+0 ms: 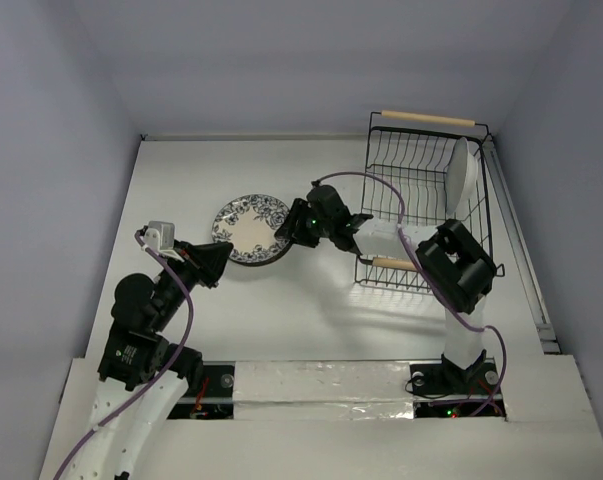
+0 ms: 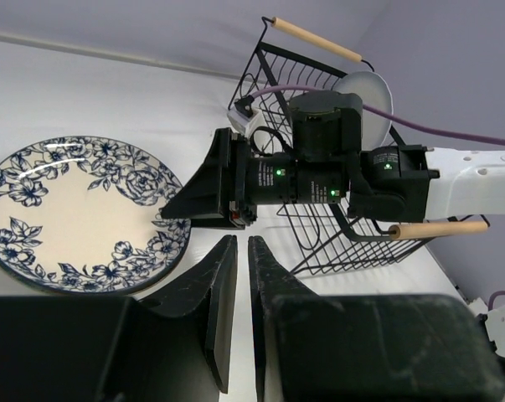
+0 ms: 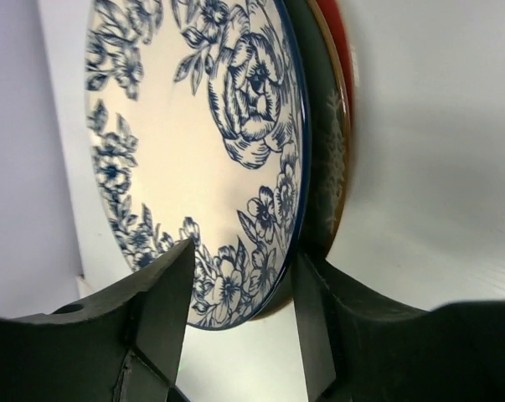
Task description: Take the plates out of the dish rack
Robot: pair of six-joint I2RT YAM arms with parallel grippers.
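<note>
With the right hand (image 3: 239, 255) open astride the floral-rimmed plate (image 3: 193, 167) and the left hand (image 2: 242, 240) nearly closed, empty, a crooked retreat could snag the rim and drag it.

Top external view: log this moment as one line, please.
right gripper straddling rim of cream floral-rimmed plate atop stacked plates, grip unclear | left gripper shut, empty | white plate in black wire dish rack
</note>
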